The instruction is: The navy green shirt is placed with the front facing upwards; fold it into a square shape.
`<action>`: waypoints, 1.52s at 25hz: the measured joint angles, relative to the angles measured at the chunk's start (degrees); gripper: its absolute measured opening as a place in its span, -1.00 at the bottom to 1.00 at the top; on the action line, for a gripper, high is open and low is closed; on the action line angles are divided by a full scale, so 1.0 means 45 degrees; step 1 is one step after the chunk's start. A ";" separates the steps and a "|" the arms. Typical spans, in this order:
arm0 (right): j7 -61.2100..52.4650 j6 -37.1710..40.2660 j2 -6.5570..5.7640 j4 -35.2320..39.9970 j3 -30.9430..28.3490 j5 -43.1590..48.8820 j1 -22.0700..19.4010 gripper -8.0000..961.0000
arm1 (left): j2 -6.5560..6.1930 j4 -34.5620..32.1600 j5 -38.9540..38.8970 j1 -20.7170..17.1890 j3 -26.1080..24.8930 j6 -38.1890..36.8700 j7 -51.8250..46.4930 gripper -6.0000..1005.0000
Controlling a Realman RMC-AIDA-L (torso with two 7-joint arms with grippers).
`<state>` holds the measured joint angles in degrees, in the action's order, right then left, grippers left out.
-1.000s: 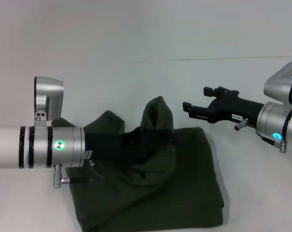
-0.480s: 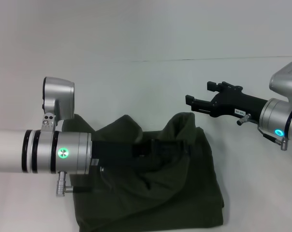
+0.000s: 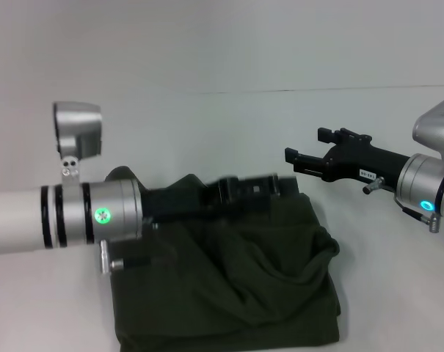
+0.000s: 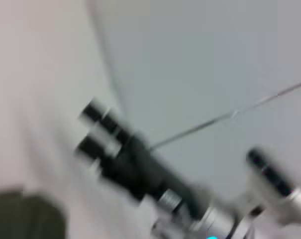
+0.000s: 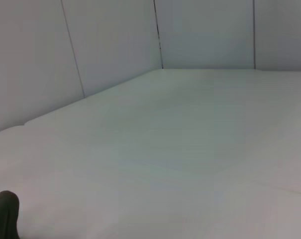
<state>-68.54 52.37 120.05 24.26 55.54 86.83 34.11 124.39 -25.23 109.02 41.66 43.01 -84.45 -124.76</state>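
Observation:
The navy green shirt (image 3: 236, 286) lies in a folded, rumpled heap on the white table, with no print showing. My left arm reaches in from the left, and its left gripper (image 3: 255, 187) hovers blurred over the shirt's far edge. No cloth hangs lifted from it. The right gripper (image 3: 304, 147) floats just beyond the shirt's far right corner, open and empty. The left wrist view shows that right gripper (image 4: 90, 130) with its fingers spread, and a corner of the shirt (image 4: 26, 216). A dark edge of the shirt (image 5: 3, 209) peeks into the right wrist view.
The white table (image 3: 229, 125) runs back to a pale wall. The left arm's wrist camera (image 3: 77, 136) stands up at the left. The shirt's near edge reaches the bottom of the head view.
The left gripper has carried a raised fold of the shirt rightward; that hump now lies flat on the heap. The right gripper has barely moved.

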 joint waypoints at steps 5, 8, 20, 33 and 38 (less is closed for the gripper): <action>-0.0881 0.0217 -0.0040 0.0069 0.0079 0.0046 -0.0001 0.91 | -0.0097 -0.0656 -0.2028 -0.0554 -0.0055 -0.1335 0.2698 0.84; -0.2607 0.0868 -0.0208 0.0397 0.0333 0.0547 0.0058 0.91 | -0.0113 -0.1164 -0.2768 -0.0957 -0.0214 -0.2104 0.3888 0.84; -1.4365 0.4998 -0.1199 0.2875 0.0484 0.5082 0.1510 0.91 | -0.1264 -0.2619 -0.2725 -0.3442 -0.0356 -0.3494 0.6346 0.83; -1.9191 0.6400 -0.2078 0.1120 0.0515 0.7068 0.3799 0.91 | -0.1575 -0.4381 -0.1249 -0.4356 -0.1881 -0.4613 0.7244 0.83; -2.0030 0.6373 -0.1974 0.0504 0.0524 0.7569 0.4193 0.91 | -0.1603 -0.4397 -0.1182 -0.4421 -0.2207 -0.5042 0.7589 0.83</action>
<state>-158.67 81.05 111.17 26.53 57.90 120.89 52.98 117.17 -45.01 103.70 21.76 33.07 -107.14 -90.61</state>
